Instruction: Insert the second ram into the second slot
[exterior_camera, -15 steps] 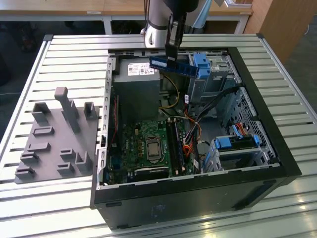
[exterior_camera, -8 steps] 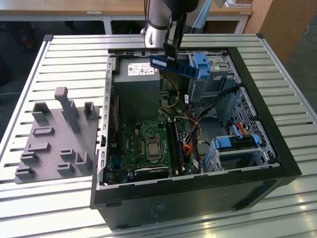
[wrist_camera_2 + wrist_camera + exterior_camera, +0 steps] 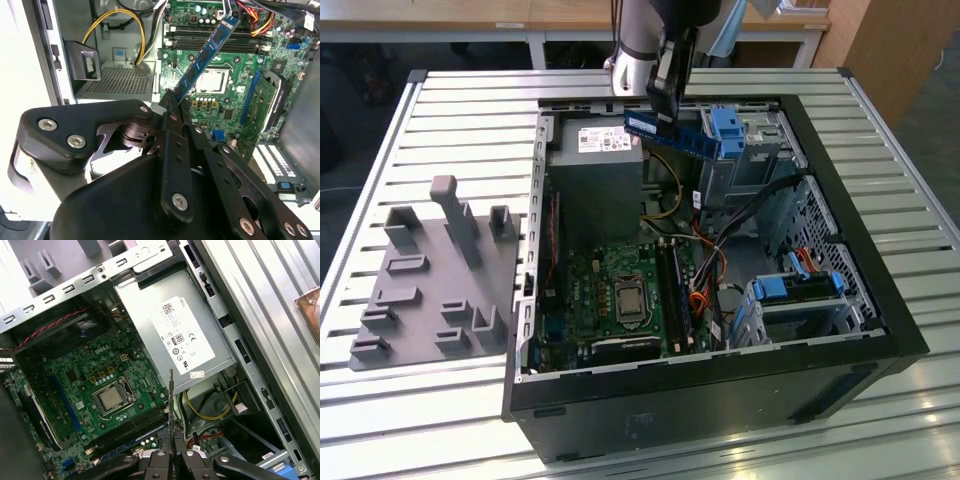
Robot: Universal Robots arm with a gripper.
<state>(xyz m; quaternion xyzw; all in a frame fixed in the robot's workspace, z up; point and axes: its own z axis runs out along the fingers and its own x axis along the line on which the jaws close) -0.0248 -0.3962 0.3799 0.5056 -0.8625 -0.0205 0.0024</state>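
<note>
While the slatted worktop (image 3: 470, 110) carries the open computer case (image 3: 720, 400), we see the second ram (image 3: 205, 52) held in the air above the motherboard (image 3: 240, 85), clamped flat between the closed jaws and jutting out past them.

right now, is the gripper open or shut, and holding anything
Gripper: shut on the second ram, which it holds near its middle over the open computer case.
</note>
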